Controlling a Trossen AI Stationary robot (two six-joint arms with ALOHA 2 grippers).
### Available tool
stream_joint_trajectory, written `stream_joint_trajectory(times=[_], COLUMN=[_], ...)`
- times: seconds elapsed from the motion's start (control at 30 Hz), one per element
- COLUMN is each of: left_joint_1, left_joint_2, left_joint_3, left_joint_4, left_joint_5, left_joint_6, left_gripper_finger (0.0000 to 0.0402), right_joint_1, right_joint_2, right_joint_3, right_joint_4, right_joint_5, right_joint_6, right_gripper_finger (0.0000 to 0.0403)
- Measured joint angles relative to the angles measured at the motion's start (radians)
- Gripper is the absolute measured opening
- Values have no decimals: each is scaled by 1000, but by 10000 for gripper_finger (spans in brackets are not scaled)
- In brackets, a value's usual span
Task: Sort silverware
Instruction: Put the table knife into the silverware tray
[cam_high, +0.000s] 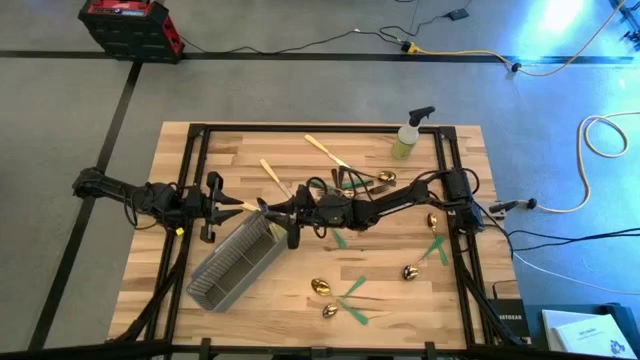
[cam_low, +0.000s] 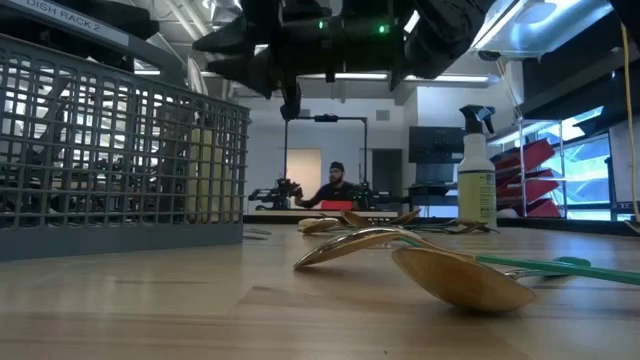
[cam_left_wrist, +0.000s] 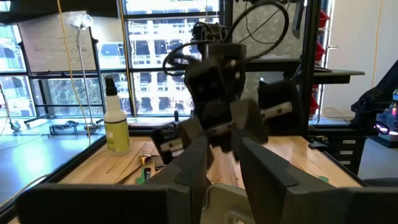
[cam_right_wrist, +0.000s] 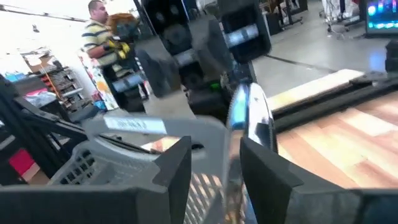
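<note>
**Both arms meet over the caddy, most silverware still loose**

Both arms reach to the middle of the bench (cam_high: 460, 300), above the upper end of the caddy (cam_high: 238, 262). The left gripper (cam_high: 245, 206) comes in from the left and the right gripper (cam_high: 272, 212) from the right, so they nearly meet there.

In the right wrist view a shiny piece (cam_right_wrist: 247, 121) stands between the right jaws, which are part open, its bright head pointing out over the caddy's rim. It looks like a utensil about to be dropped in, though which kind cannot be told. The left jaws are set narrow; nothing can be made out between them.

Judging by the spread, the task is at an early or middle stage. Well apart from the jaws, several green spoons (cam_high: 340, 295) lie near the front edge, two more (cam_high: 425, 255) lie to the right, and cream pieces (cam_high: 330, 152) lie toward the spray bottle (cam_high: 408, 135). Whether the caddy holds anything yet cannot be told.
</note>
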Motion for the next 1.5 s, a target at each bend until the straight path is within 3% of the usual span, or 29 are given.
stream_joint_trajectory(times=[0.17, 0.37, 0.67, 0.77, 0.97, 1.07, 1.23, 1.37, 1.5], left_joint_1=[0, 0, 0, 0, 0, 2, 4, 4, 4], left_joint_2=[0, 0, 0, 0, 0, 0, 0, 0, 0], left_joint_3=[0, 0, 0, 0, 0, 1, 1, 1, 1], left_joint_4=[-5, -25, -31, -55, -73, -69, -67, -66, -66], left_joint_5=[0, 0, -5, -7, -12, -30, -69, -82, -89], left_joint_6=[0, 0, -7, -12, -28, -30, -29, -31, -41], left_gripper_finger=[80, 80, 79, 79, 79, 79, 79, 79, 79], right_joint_1=[-1, -1, 23, 40, 104, 117, 117, 100, 6], right_joint_2=[-74, -132, -244, -327, -498, -534, -540, -539, -527], right_joint_3=[0, 0, -41, -132, -352, -422, -438, -437, -425], right_joint_4=[-80, -360, -547, -545, -452, -438, -504, -460, -552], right_joint_5=[-69, -14, 22, 75, 283, 317, 316, 341, 361], right_joint_6=[-84, -108, -166, -167, -148, -147, -146, -164, -172], right_gripper_finger=[120, 120, 120, 120, 120, 120, 120, 120, 120])
